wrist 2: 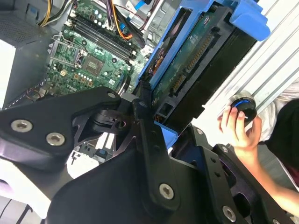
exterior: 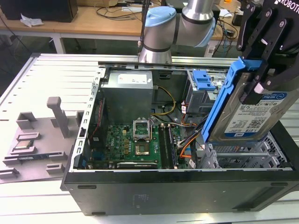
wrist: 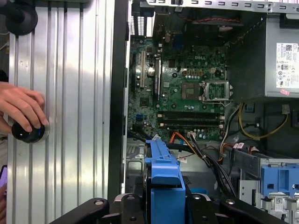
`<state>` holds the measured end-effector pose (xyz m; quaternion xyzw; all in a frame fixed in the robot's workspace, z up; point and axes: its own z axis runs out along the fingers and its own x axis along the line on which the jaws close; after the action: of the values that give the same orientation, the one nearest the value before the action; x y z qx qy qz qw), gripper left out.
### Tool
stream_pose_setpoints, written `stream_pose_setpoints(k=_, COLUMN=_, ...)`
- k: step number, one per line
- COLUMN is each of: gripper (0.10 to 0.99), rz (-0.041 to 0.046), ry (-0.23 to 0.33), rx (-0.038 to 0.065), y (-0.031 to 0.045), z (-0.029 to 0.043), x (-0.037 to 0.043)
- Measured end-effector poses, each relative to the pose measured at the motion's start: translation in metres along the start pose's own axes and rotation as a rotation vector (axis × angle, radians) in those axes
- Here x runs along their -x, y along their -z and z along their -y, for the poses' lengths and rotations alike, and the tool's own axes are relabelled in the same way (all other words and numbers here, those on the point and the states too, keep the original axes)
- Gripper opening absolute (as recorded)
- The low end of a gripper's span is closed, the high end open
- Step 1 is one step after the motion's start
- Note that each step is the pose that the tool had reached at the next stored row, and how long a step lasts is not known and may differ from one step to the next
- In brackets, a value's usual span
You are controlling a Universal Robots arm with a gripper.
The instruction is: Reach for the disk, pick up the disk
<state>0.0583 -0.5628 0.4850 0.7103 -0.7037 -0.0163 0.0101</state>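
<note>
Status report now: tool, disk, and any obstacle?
Tool shut on disk. Disk lifted, tilted, above the open computer case. Person's hand on a black knob, on the ribbed table beside the case.

Silver disk — blue bracket, white-and-blue label — green motherboard.

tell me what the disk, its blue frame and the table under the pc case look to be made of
The disk: apparently bare metal, silvery and dull, with a glossy white-and-blue label that looks like paper or film.
The blue frame: likely moulded plastic, judging by its uniform matte colour and rounded edges.
The table: seemingly aluminium, pale grey with long ribbed grooves and a soft sheen.
The gripper is clamped on the disk.
</note>
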Motion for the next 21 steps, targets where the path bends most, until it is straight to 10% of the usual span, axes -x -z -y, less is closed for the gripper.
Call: stream_pose_setpoints(k=21, gripper=0.369, rz=-0.0001, ry=0.000, rx=0.000, y=-0.0103, z=0.0038, x=0.0001)
